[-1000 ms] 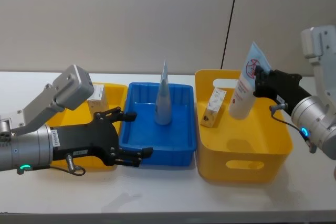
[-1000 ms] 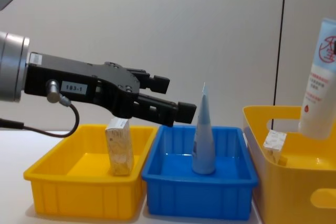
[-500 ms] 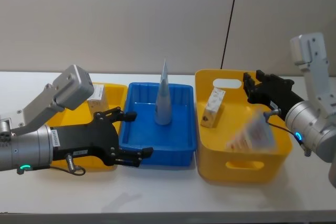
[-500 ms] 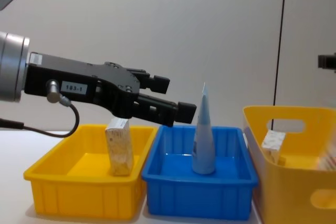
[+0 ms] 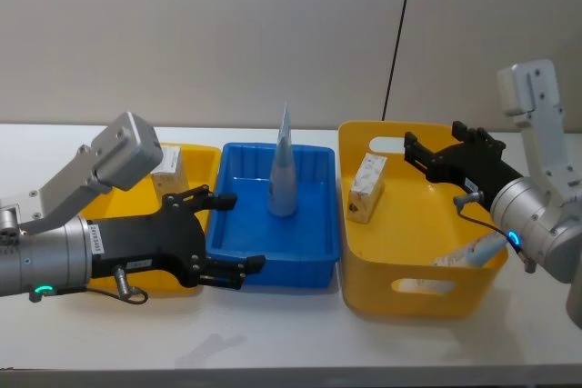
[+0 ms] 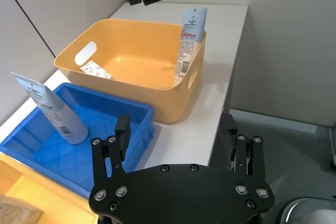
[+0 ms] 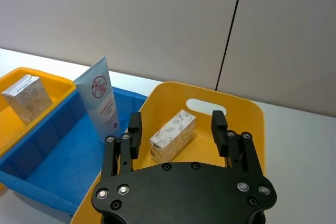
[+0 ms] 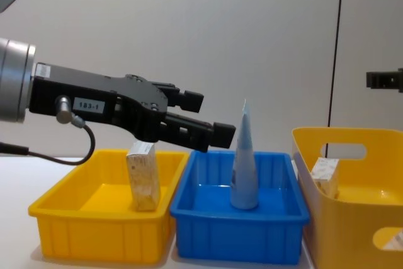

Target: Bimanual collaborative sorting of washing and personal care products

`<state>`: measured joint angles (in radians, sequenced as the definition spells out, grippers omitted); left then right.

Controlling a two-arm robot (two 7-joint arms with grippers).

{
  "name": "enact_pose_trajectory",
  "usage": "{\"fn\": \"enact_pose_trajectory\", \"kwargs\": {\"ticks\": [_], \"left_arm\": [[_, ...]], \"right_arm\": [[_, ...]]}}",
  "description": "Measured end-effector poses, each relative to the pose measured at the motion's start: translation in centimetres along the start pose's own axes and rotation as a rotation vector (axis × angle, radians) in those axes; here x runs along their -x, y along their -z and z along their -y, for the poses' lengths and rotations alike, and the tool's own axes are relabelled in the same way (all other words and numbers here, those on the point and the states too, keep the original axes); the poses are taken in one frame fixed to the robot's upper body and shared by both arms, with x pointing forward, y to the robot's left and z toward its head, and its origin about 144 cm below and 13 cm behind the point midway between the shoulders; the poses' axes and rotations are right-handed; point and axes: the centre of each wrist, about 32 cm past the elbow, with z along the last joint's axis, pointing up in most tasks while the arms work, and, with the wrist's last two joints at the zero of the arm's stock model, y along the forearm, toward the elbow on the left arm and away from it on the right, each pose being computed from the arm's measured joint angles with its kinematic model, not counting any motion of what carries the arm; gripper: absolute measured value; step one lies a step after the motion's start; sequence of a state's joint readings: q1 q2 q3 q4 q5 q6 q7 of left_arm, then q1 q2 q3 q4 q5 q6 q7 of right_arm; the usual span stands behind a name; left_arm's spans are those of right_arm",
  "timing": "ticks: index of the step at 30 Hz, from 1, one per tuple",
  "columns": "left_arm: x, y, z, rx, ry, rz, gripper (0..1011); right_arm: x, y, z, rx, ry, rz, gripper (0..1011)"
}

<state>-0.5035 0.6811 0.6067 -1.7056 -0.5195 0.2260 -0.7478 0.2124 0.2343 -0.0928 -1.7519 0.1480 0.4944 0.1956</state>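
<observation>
Block pack (image 5: 367, 188) is seen leaning inside the tall yellow bin (image 5: 414, 265), directly below and ahead of the right gripper (image 5: 443, 153), whose fingers are spread and empty. Its long axis is judged tilted, corner-up. A tube (image 5: 466, 252) lies against the bin's near wall. The left gripper (image 5: 223, 232), fingers spread, is held over the blue bin (image 5: 300, 261), farther off.

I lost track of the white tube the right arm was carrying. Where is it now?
In the head view the white tube lies tilted in the tall yellow bin on the robot's right, against its near right wall, below the open right gripper.
</observation>
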Motion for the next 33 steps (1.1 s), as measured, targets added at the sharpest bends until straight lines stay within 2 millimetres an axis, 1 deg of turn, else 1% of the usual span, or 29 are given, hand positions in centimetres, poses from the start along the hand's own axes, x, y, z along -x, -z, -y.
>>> {"fn": "enact_pose_trajectory", "kwargs": {"ticks": [2, 3, 5, 10, 19, 33], "left_arm": [[0.0, 0.0, 0.0, 0.0, 0.0, 0.0, 1001], [0.0, 0.0, 0.0, 0.0, 0.0, 0.0, 1001], [0.0, 0.0, 0.0, 0.0, 0.0, 0.0, 1001], [0.0, 0.0, 0.0, 0.0, 0.0, 0.0, 1002], [0.0, 0.0, 0.0, 0.0, 0.0, 0.0, 1001], [0.0, 0.0, 0.0, 0.0, 0.0, 0.0, 1001]], "right_arm": [[0.0, 0.0, 0.0, -0.001, -0.002, 0.0, 796], [0.1, 0.0, 0.0, -0.004, -0.007, 0.001, 851], [0.1, 0.0, 0.0, -0.008, -0.014, 0.002, 902], [0.3, 0.1, 0.2, -0.02, -0.045, 0.007, 1002], [1.1, 0.6, 0.8, -0.048, -0.146, 0.017, 1002], [2.9, 1.9, 1.8, -0.072, -0.327, 0.036, 1002]]}}
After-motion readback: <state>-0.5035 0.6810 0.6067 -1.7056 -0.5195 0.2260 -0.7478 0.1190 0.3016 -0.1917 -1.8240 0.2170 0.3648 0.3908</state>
